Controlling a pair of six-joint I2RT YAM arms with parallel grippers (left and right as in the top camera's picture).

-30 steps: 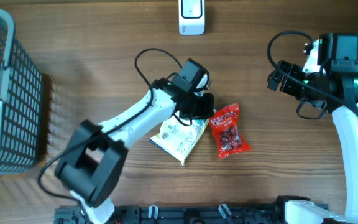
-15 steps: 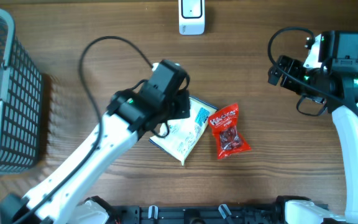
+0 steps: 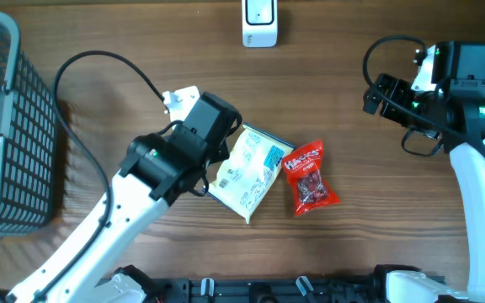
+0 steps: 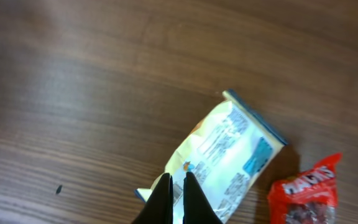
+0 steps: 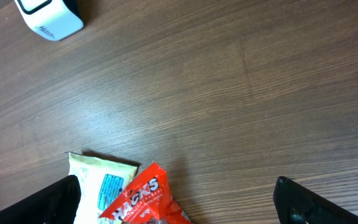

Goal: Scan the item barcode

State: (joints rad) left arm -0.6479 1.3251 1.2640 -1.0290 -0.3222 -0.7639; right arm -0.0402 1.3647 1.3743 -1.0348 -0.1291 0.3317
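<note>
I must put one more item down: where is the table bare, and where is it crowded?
Bare wood lies between the scanner and the right arm, and between the scanner and the basket. The middle is crowded: the white bag, the red bag and the left arm.

The table (image 3: 125, 50) under me is dark brown wood, its grain running side to side, softly lit with a faint sheen. A grey mesh basket (image 3: 28, 143) stands at one edge. Just beside the basket, its striped shadow (image 3: 72, 156) falls on the boards.
</note>
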